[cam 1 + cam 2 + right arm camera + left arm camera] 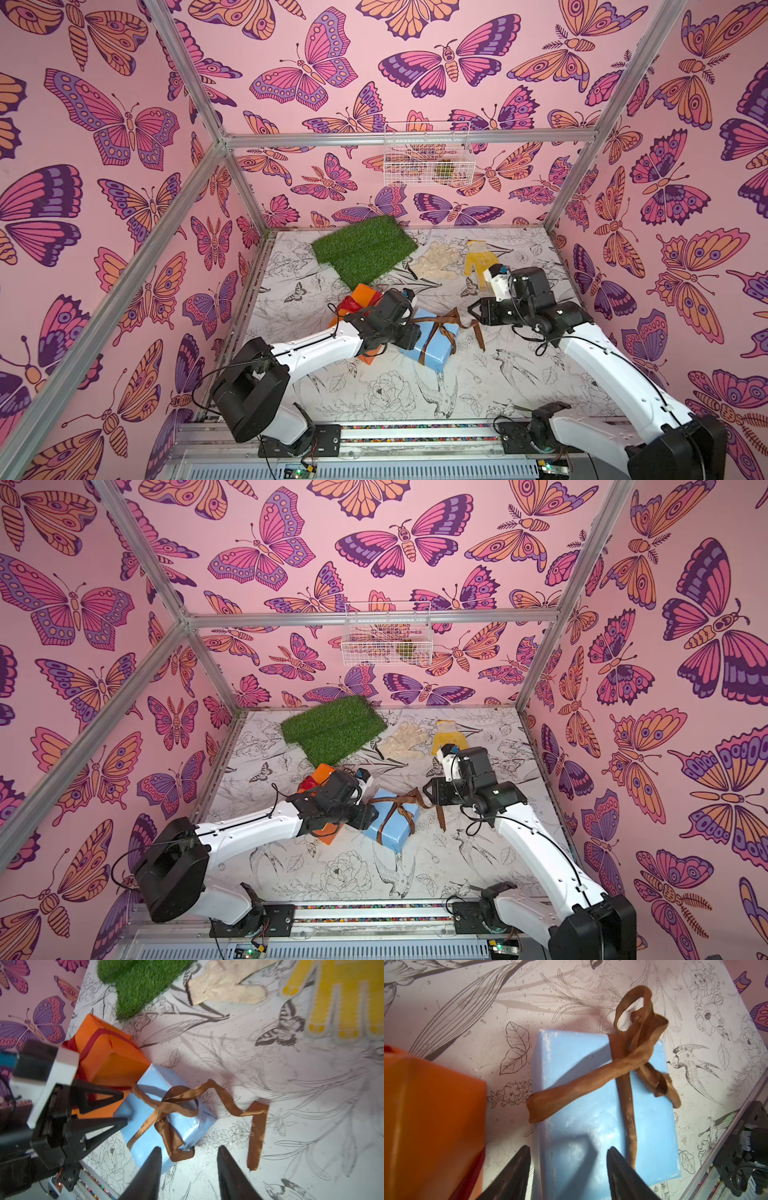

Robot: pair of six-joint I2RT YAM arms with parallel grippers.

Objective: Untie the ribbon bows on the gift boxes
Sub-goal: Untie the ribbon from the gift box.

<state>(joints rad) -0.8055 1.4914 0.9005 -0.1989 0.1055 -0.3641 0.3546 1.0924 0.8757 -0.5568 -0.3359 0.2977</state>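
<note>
The light blue gift box (432, 347) lies mid-table with a brown ribbon (446, 328) still crossed and knotted over it. One bow loop (631, 1007) stands up, and a long loose tail (257, 1130) trails onto the table. My left gripper (569, 1148) is open over the blue box's (591, 1126) near end, one finger beside its edge and one above its top. My right gripper (190, 1147) is open with nothing between its fingers, just short of a folded ribbon end (178, 1153). The orange gift box (108, 1053), bound with red ribbon (99, 1034), sits behind my left wrist.
A green grass mat (365, 249) lies at the back. A cream glove (436, 259) and a yellow glove (478, 259) lie beside it, close behind my right wrist. A white wire basket (426, 153) hangs on the back wall. The orange box nearly touches the blue one.
</note>
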